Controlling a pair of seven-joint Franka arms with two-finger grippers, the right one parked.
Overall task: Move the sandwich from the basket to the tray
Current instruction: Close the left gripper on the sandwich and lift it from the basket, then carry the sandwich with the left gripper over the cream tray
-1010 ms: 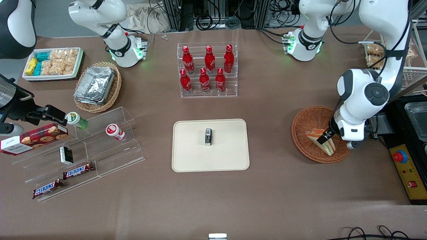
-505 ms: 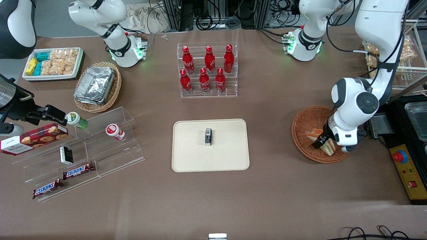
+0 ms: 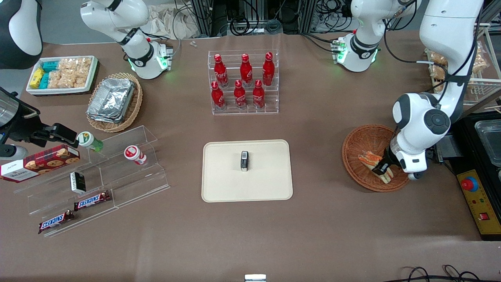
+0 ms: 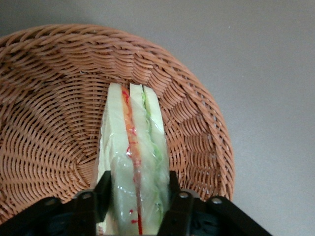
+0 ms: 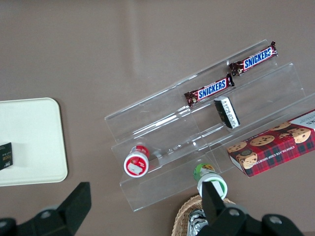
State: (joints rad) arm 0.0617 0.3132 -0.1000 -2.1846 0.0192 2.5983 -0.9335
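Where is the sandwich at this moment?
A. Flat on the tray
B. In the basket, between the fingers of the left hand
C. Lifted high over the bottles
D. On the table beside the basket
B. In the wrist view the sandwich stands on edge inside the basket with a finger of the hand pressed on each face; the front view shows it over the basket, not on the tray.
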